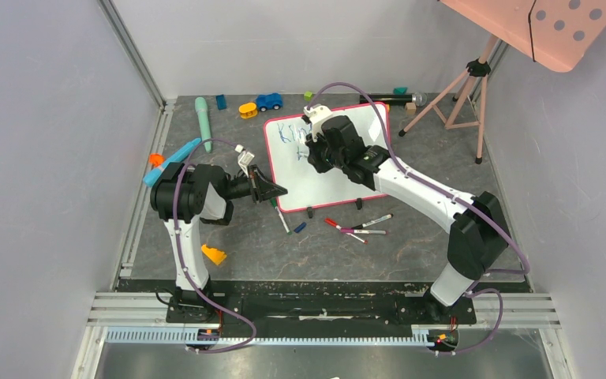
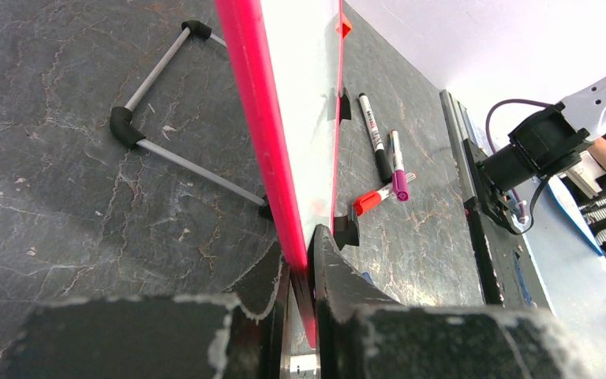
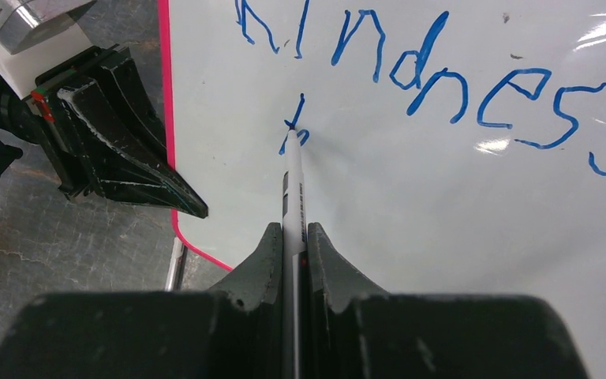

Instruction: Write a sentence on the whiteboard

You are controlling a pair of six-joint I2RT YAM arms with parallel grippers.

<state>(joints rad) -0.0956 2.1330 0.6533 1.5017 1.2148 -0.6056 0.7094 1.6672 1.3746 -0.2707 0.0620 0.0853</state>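
Note:
The whiteboard (image 1: 308, 185) stands tilted on the dark mat, white with a pink-red frame (image 2: 256, 118). My left gripper (image 1: 280, 191) (image 2: 304, 249) is shut on its lower left edge, one finger on each face. In the right wrist view it shows as black fingers (image 3: 126, 150) at the board's left rim. My right gripper (image 1: 316, 150) (image 3: 290, 229) is shut on a white marker (image 3: 293, 181), whose tip touches the board (image 3: 442, 221). The sentence reads "Kindness" (image 3: 442, 79) in blue on the top line. Below it one small blue letter (image 3: 294, 130) sits at the marker tip.
Loose markers (image 1: 363, 227) (image 2: 379, 150) lie in front of the board, and a green one (image 1: 278, 212) near its left foot. Small toys (image 1: 268, 101) and a teal stick (image 1: 203, 118) lie behind. A tripod (image 1: 461, 87) with a salmon dotted panel (image 1: 552, 28) stands back right.

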